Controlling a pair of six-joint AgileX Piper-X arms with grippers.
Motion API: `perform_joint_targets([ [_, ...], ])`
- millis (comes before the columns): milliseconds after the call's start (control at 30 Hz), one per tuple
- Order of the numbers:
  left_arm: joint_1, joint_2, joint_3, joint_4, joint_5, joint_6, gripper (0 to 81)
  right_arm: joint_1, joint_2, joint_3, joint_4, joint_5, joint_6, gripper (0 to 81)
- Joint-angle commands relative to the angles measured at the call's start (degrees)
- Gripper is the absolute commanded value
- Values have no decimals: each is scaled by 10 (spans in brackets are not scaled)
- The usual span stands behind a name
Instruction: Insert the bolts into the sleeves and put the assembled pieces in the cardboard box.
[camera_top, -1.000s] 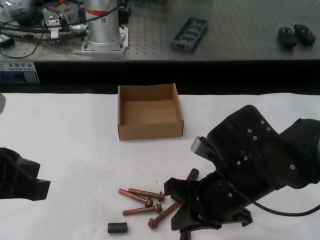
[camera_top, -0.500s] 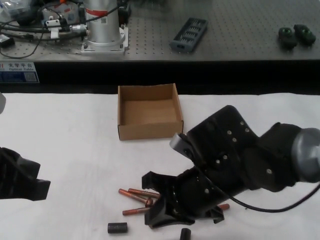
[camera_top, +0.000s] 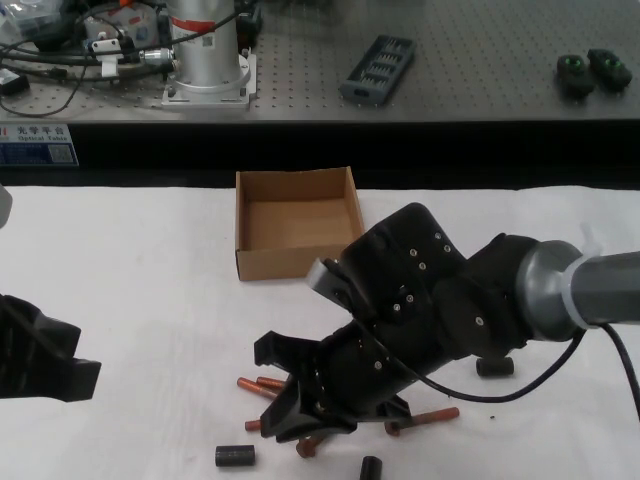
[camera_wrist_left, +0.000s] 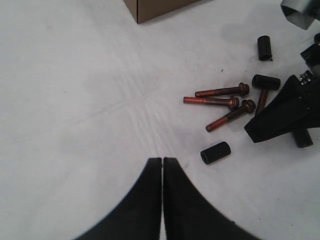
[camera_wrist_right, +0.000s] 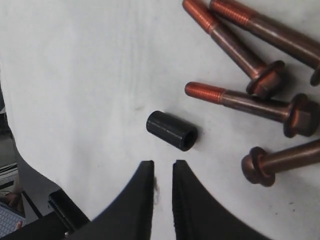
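Lying loose near the front edge of the bench (camera_top: 140, 270), the bolts (camera_wrist_right: 235, 47) form a small copper-coloured cluster, and none of them sits inside a sleeve. One black sleeve (camera_wrist_right: 171, 130) lies on its side just beside them, with further sleeves (camera_top: 494, 367) scattered on the white cover nearby. The cardboard box (camera_top: 300, 262) stands open-topped toward the far edge, well apart from the parts, and what shows of its inside holds nothing. The right gripper (camera_wrist_right: 163, 165) hovers close to that one sleeve, its fingers parted by a narrow gap and gripping nothing. The left gripper (camera_wrist_left: 162, 161) rests toward the left edge, apart from the cluster, its fingers pressed together on nothing. By this layout the job looks barely begun: no piece is assembled or boxed, so every insertion and every drop into the box is left to do.
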Motion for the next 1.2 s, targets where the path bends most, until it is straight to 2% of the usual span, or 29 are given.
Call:
perform_joint_targets([
  [0, -3, 0, -6, 1, 4, 9, 6, 1, 1, -8, 2, -4, -2, 115],
  [467, -3, 0, -6, 1, 4, 9, 6, -18, 4, -8, 17, 34, -8, 115],
  [667, -3, 0, -6, 13, 4, 9, 6, -56, 4, -8, 96, 44, -58, 115],
  [833, -3, 0, -6, 25, 4, 9, 6, -87, 4, -8, 107, 47, -71, 115],
  [1167, -3, 0, -6, 32, 4, 9, 6, -109, 4, -8, 98, 64, -93, 115],
])
